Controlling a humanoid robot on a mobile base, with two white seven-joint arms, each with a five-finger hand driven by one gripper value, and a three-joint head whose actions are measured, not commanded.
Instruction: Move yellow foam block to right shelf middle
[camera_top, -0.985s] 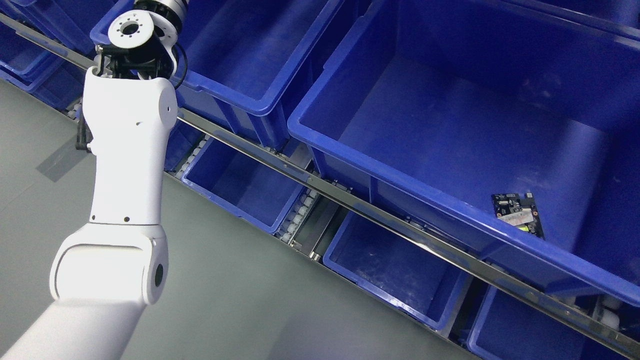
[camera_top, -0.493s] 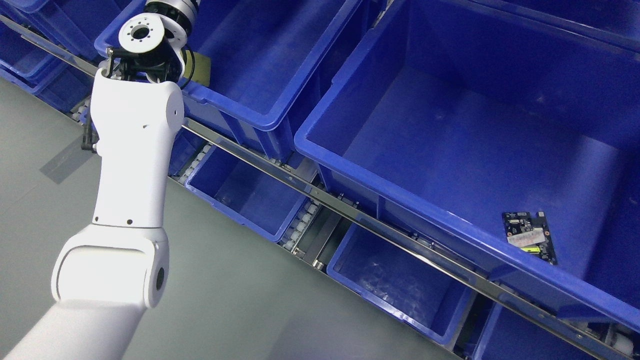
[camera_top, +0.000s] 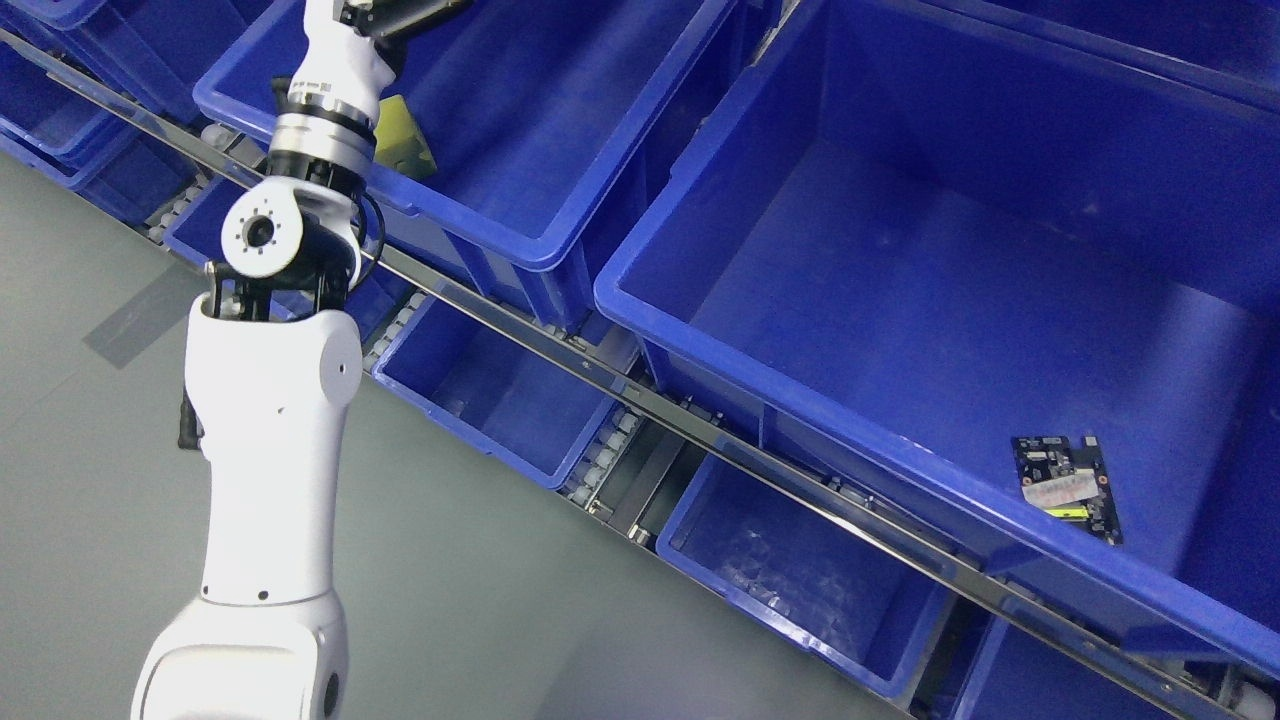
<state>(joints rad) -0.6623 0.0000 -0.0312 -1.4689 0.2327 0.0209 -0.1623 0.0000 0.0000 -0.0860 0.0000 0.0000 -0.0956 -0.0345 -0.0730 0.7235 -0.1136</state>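
Yellow foam block (camera_top: 405, 152): one, in blue bin (camera_top: 560, 235).

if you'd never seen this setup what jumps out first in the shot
The tall white left arm rising from the lower left, reaching up into the blue bin at the top. Just beside its wrist a yellow foam block lies in that bin's near left corner; the hand is cut off by the top edge. At right, a big blue bin holds only a small circuit board in its lower right corner.
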